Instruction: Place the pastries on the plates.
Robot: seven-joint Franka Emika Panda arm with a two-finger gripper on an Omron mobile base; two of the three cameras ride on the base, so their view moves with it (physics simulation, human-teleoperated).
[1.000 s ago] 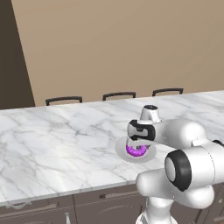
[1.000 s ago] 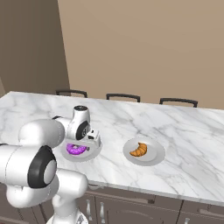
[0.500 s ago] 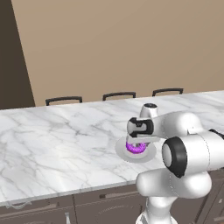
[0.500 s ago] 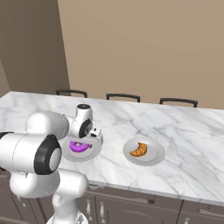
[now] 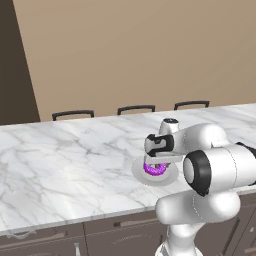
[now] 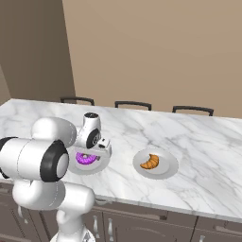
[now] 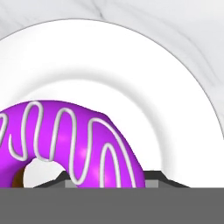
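Observation:
The purple-frosted donut (image 5: 156,169) (image 6: 86,158) sits low over the left plate (image 5: 142,175) (image 6: 94,169), near the counter's front edge. My gripper (image 5: 157,164) (image 6: 97,152) points straight down on it, shut on the donut. In the hand view the donut (image 7: 78,135) lies across the fingertips (image 7: 158,177), with the white plate (image 7: 131,78) close beneath it. I cannot tell whether it touches the plate. The golden croissant (image 6: 150,161) lies on the second plate (image 6: 168,169), a short way to the right.
The marble counter (image 5: 65,165) (image 6: 208,156) stretches wide to both sides, with bare room left of the donut's plate. Three dark chair backs (image 5: 136,108) (image 6: 133,104) line its far edge. Cabinet fronts (image 5: 110,225) run below the front edge.
The hand stays over the left plate with the donut in its grip. The arm's elbow has swung in slightly; the croissant and both plates have not moved.

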